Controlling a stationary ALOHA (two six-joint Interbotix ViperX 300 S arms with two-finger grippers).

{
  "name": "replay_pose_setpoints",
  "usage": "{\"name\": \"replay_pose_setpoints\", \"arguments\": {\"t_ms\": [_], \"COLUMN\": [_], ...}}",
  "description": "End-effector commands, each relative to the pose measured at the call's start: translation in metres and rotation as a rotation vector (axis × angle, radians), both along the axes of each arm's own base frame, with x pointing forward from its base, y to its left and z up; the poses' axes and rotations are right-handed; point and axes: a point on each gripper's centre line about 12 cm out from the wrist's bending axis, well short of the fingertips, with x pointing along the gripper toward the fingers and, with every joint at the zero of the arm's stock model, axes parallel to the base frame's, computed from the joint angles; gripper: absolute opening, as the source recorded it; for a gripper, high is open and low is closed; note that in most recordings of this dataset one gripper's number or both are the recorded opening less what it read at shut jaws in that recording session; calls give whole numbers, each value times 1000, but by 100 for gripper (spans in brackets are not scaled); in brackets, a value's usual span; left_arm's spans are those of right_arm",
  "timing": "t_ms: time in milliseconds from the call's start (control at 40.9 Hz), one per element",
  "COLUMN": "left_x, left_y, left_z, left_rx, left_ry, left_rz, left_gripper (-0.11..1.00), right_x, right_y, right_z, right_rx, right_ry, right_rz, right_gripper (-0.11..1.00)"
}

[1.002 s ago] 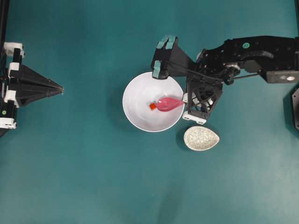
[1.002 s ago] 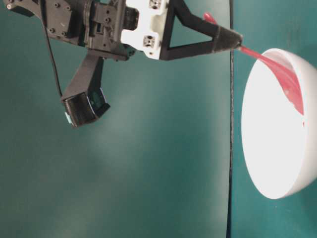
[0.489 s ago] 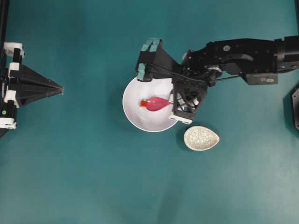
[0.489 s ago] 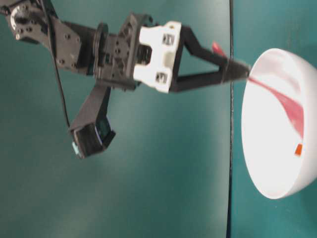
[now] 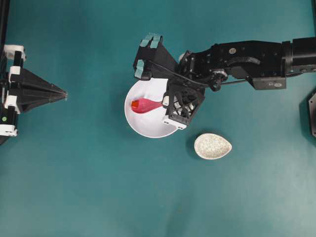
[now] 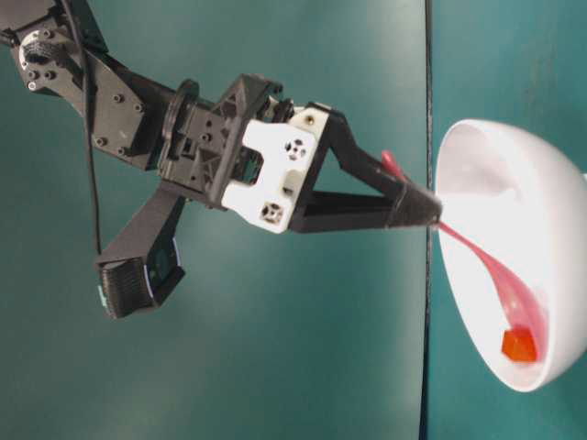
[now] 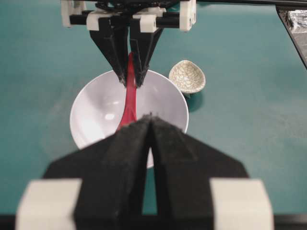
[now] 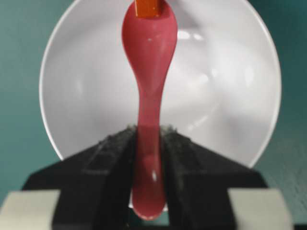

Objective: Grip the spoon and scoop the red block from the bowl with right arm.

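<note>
Overhead: right gripper [image 5: 164, 103] clamped on spoon [image 5: 146, 104] handle, scoop down in bowl [image 5: 143, 128] near mid-desk, red block [image 5: 135, 104] at scoop tip by far wall. Left gripper [image 5: 64, 93] closed, parked at left desk edge.

Table level: block [image 6: 518, 346] low against wall, touching scoop.

Left wrist: speckled dish [image 7: 187, 76] beside bowl.

Right wrist: block [image 8: 147, 7] at tip, seemingly already aboard. Grip done; lifting apparently left.
</note>
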Motion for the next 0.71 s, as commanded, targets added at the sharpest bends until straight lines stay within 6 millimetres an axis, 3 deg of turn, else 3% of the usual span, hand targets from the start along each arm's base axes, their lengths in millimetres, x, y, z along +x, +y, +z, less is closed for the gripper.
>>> {"name": "replay_pose_setpoints", "arguments": {"t_ms": [0,538,684], "left_x": [2,2,2], "left_y": [0,0,-1], "left_z": [10,10,10], "left_rx": [4,3,3], "left_ry": [-25,-25,-25], "left_rz": [-2,-2,-4], "left_gripper": [0,0,0], "right_x": [1,-44,-62], "right_y": [4,22,20], "right_z": [19,23,37], "right_rx": [-1,-20,-1], "right_ry": [-66,-305,-419], "right_rz": [-2,-19,-74], "right_gripper": [24,24,24]}}
